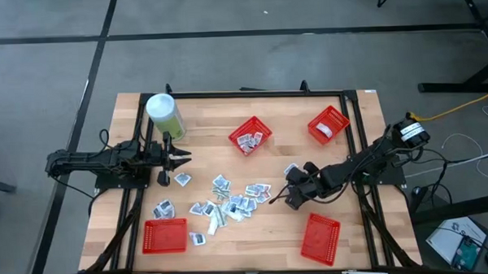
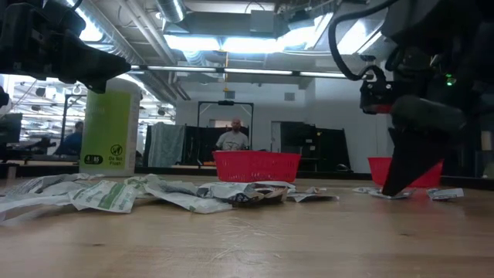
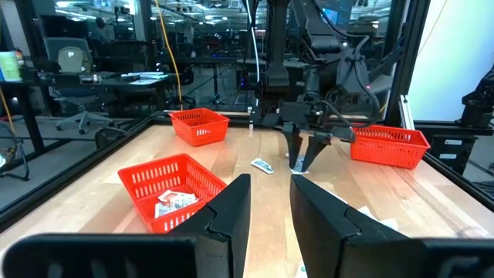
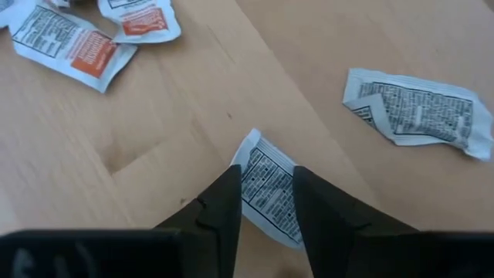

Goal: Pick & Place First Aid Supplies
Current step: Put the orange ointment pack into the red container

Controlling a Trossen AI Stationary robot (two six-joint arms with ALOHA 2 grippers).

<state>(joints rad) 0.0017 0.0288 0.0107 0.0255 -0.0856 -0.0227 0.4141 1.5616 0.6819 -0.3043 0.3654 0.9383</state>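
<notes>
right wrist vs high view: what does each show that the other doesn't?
Right wrist only: the print on the packet lying between the right gripper's fingertips, which sit down at the table, and orange marks on two packets nearby.
High only: all four red baskets, two of them holding packets, the green canister, the main packet pile, and the left gripper waiting beside the canister.
Both: the right gripper low over the wooden table among loose packets.

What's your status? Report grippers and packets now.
Left gripper open, empty, beside canister. Right gripper open, tips down astride one packet on table. Second packet close, not touching.
</notes>
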